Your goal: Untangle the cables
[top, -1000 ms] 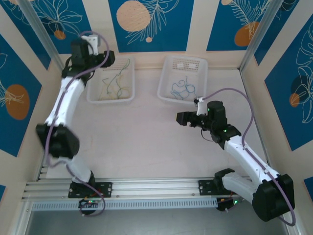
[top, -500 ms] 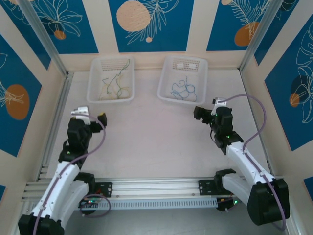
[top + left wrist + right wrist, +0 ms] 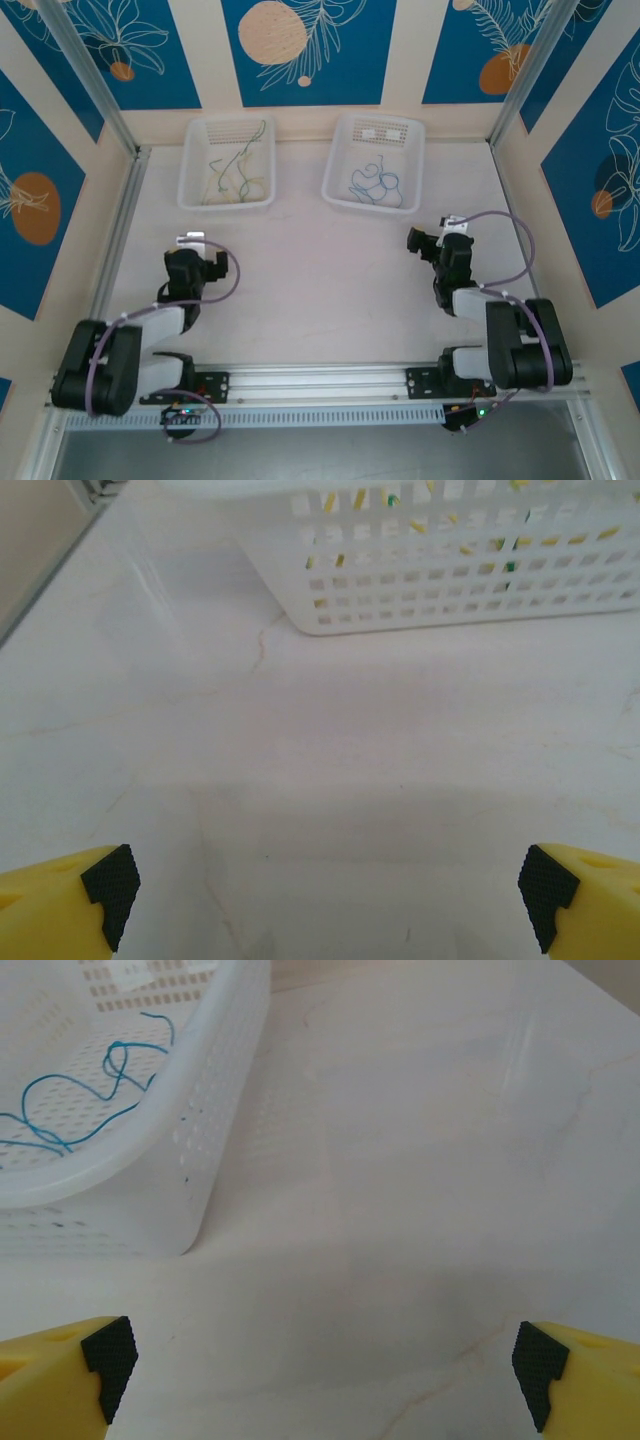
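Blue cables [image 3: 372,182] lie loosely coiled in the right white basket [image 3: 342,195]; the right wrist view has the same blue cables [image 3: 85,1105] at upper left. Yellow and green cables [image 3: 235,170] lie in the left white basket [image 3: 190,190], showing as coloured bits [image 3: 420,525] through its lattice in the left wrist view. My left gripper [image 3: 205,258] is folded back low near its base, open and empty, its yellow fingers wide apart over bare table [image 3: 330,900]. My right gripper [image 3: 418,240] is likewise low, open, with nothing between its fingers [image 3: 325,1370].
Both baskets stand at the back of the pale table [image 3: 310,270]. Patterned blue walls and metal posts [image 3: 105,95] close in the sides. An aluminium rail [image 3: 320,385] runs along the near edge between the arm bases. Purple arm cables [image 3: 510,250] loop beside each wrist.
The left arm has withdrawn from the baskets toward the near edge, the right one has shifted toward the right wall, and both have folded down. The left one came from over the left basket. Both sets of jaws have widened.
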Robot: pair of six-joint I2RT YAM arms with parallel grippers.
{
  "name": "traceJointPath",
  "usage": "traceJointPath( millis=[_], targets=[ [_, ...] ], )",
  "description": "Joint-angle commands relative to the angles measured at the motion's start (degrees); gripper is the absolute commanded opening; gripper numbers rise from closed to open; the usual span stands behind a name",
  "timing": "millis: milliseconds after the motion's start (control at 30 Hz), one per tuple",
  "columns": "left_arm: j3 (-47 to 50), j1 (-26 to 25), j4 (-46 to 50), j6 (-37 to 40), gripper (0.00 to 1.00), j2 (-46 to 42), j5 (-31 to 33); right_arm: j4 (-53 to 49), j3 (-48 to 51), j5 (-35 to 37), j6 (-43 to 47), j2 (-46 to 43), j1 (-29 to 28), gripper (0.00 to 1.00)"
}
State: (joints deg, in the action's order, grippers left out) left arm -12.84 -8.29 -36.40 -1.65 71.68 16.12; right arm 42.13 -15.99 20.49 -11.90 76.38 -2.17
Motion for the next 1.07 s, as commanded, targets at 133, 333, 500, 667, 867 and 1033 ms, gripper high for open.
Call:
traceJointPath(
  millis=[133, 333, 500, 667, 867, 1033],
  targets=[
    [-0.91, 3.38, -23.68, 2.17, 1.0, 10.71, -5.61, 11.43, -3.05, -11.68, 8.08, 9.94, -0.46, 1.0],
    [-9.52, 3.4, -12.32, 3.75, 1.0, 16.33, -9.38, 8.62, -5.59, -4.81, 3.07, 11.01, 0.96, 0.99],
    [-9.31, 3.77, -13.0, 3.5, 1.0, 16.35, -9.44, 8.21, -5.86, -3.33, 3.47, 10.97, 0.52, 0.99],
    [-9.57, 3.79, -12.62, 3.75, 1.0, 16.39, -10.15, 7.68, -6.16, -2.7, 3.89, 10.98, -0.02, 0.99],
    [-9.61, 3.73, -12.46, 3.76, 1.0, 16.43, -10.23, 6.44, -6.72, -3.55, 3.71, 11.07, 0.37, 0.99],
    [-9.66, 3.78, -12.39, 3.76, 1.0, 16.46, -10.26, 7.06, -6.37, -3.54, 3.92, 10.9, 0.26, 0.99]
  ],
)
